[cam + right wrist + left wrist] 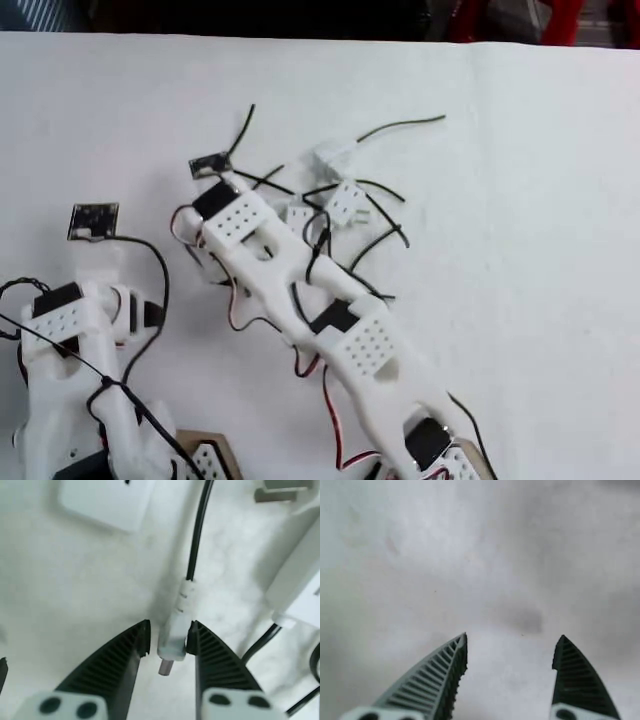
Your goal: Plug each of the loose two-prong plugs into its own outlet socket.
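Note:
A small white two-prong plug [174, 635] with a black cable [198, 530] lies between the fingers of my right gripper [167, 630]. One finger touches its side, and a narrow gap shows at the other, so the gripper is open around it. A metal prong points back toward the wrist. A white outlet block [107, 500] lies just beyond, with another white piece [300, 580] beside it. In the high view the white plugs and sockets [345, 200] cluster with black cables at the table's middle, under the right arm's [365, 345] tip. My left gripper [512, 637] hangs open over bare white table.
The left arm [60, 320] stands at the near left corner, away from the cluster. Black cables [385, 235] sprawl around the sockets, and one more white piece [335, 155] lies farther back. The white table [520, 200] stretches to the right and the back.

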Controlling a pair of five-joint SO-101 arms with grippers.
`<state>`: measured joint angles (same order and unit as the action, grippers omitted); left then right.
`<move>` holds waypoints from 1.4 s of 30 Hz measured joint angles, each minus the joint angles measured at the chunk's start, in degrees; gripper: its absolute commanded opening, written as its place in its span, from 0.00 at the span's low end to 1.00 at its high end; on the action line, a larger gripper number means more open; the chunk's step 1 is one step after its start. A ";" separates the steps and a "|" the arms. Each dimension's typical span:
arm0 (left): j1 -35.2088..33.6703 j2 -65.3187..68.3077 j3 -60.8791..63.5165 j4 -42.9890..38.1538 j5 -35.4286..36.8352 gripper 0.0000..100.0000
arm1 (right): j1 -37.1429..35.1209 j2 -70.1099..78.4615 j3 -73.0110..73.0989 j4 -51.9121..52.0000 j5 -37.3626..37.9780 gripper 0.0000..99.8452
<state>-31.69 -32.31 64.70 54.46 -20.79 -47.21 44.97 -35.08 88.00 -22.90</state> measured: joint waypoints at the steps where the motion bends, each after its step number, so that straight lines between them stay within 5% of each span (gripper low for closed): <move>1: 0.00 0.00 0.00 0.00 0.00 0.28 | 0.00 0.00 0.00 0.00 0.00 0.12; 21: 0.00 0.00 0.00 -0.70 0.00 0.28 | 0.18 -2.20 0.00 2.46 2.46 0.02; 30: 0.00 0.00 0.00 -1.05 0.00 0.28 | -0.35 -21.27 2.90 9.49 4.92 0.02; 42: 2.99 0.00 0.00 -1.05 0.00 0.28 | -2.11 -54.42 34.99 0.26 10.64 0.02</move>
<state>-28.70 -32.31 64.70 53.41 -20.79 -49.32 -9.45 -0.09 88.26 -12.26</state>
